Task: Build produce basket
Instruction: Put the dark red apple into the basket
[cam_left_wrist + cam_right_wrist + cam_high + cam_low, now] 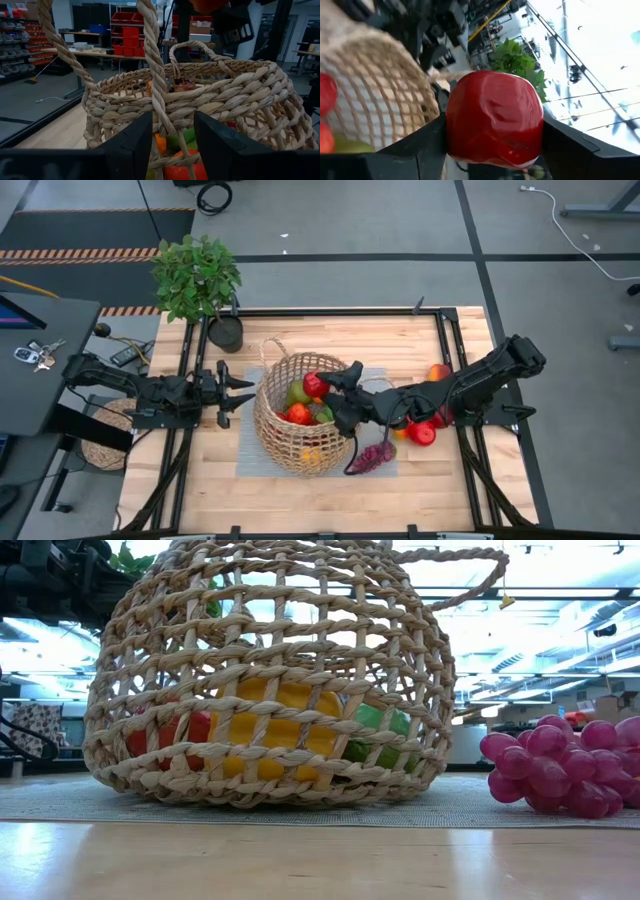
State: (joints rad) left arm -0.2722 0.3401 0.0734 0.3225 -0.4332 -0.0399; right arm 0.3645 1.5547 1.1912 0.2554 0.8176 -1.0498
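Overhead: basket mid-table, partly filled; right gripper over rim, fingers pinching red apple; apples, grapes left outside. Left wrist: left gripper fingers spread astride basket handle. Roughly halfway, judging.

Tan wicker basket upright mid-table, part-filled; red apple above rim; grapes beside.
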